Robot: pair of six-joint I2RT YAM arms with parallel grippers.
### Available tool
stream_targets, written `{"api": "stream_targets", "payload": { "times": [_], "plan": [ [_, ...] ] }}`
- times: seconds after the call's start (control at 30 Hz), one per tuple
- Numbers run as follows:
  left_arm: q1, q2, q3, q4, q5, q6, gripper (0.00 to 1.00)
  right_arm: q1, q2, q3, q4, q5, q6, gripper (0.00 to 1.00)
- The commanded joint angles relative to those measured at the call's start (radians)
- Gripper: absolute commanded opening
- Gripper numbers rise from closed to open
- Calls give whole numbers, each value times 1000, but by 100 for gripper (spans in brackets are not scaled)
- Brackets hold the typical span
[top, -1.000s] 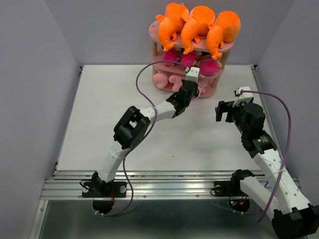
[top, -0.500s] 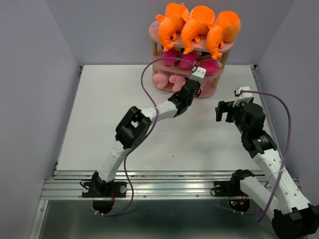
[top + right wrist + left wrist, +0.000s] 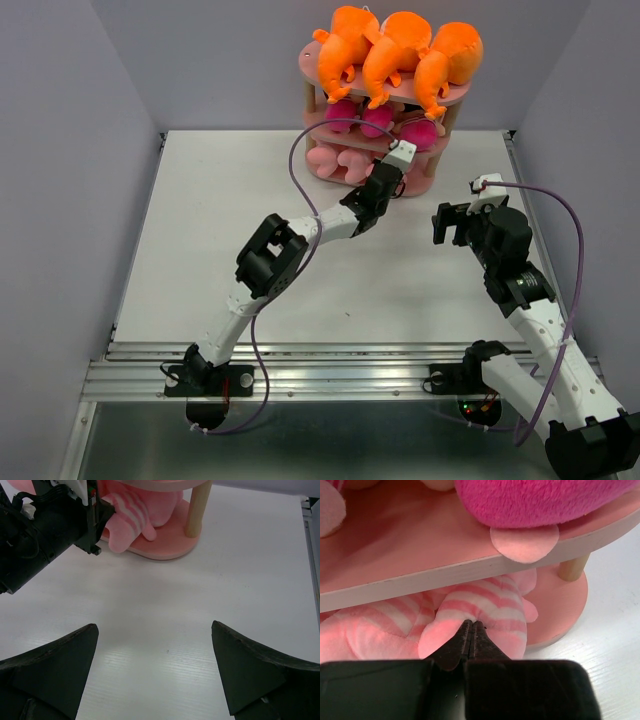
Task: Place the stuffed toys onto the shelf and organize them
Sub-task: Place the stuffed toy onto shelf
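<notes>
The shelf [image 3: 424, 183] stands at the far edge of the white table [image 3: 220, 220], close to the back wall and right of centre. Three orange monsters [image 3: 395, 50] lie across its top tier, hanging over the front rim. Magenta dolls [image 3: 375, 120] fill the middle tier, and one pink foot laps over that tier's edge in the left wrist view. Striped pink pigs [image 3: 485, 607] sit on the bottom tier.

The left gripper [image 3: 472, 625] reaches in low under the middle tier's edge. Its jaws are pressed together with nothing between them, and the tips touch the rightmost pig, which bulges past the bottom tier's rim. A wooden post [image 3: 572, 567] stands just right of that pig.

The right gripper [image 3: 153, 625] hangs over bare table, well apart from the shelf, jaws spread wide and empty. Open tabletop spreads to the left and near sides, with grey walls along both sides.
</notes>
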Motion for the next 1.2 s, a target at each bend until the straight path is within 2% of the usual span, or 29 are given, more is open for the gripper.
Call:
{"api": "stream_targets", "payload": {
  "times": [0.0, 0.1, 0.13, 0.2, 0.23, 0.3, 0.33, 0.43, 0.9, 1.17],
  "plan": [
    [-4, -11, 45, 39, -40, 5, 6, -5, -5, -3, 58, 16, -7, 100],
    [-4, -20, 40, 41, -39, -6, 16, -5, -3, -3, 58, 16, -7, 100],
    [-4, -28, 34, 41, -39, -11, 23, -5, -3, -3, 58, 16, -7, 100],
    [-4, -36, 28, 39, -33, -20, 29, -5, -3, -3, 58, 18, -7, 100],
    [-4, -45, 20, 41, -33, -24, 35, -5, -3, -3, 58, 18, -7, 100],
    [-5, -54, 12, 41, -28, -32, 39, -5, -3, -3, 59, 18, -7, 100],
    [-7, -66, 2, 42, -27, -37, 47, -5, -3, -4, 58, 18, -8, 100],
    [-13, -88, -21, 48, -22, -38, 56, -5, -1, -3, 58, 19, -8, 100],
    [-25, -227, -140, 84, -10, -60, 73, -5, -5, -7, 58, 15, -14, 100],
    [-30, -315, -210, 87, -1, -58, 77, -5, -3, -9, 59, 8, -21, 100]
  ]
}}
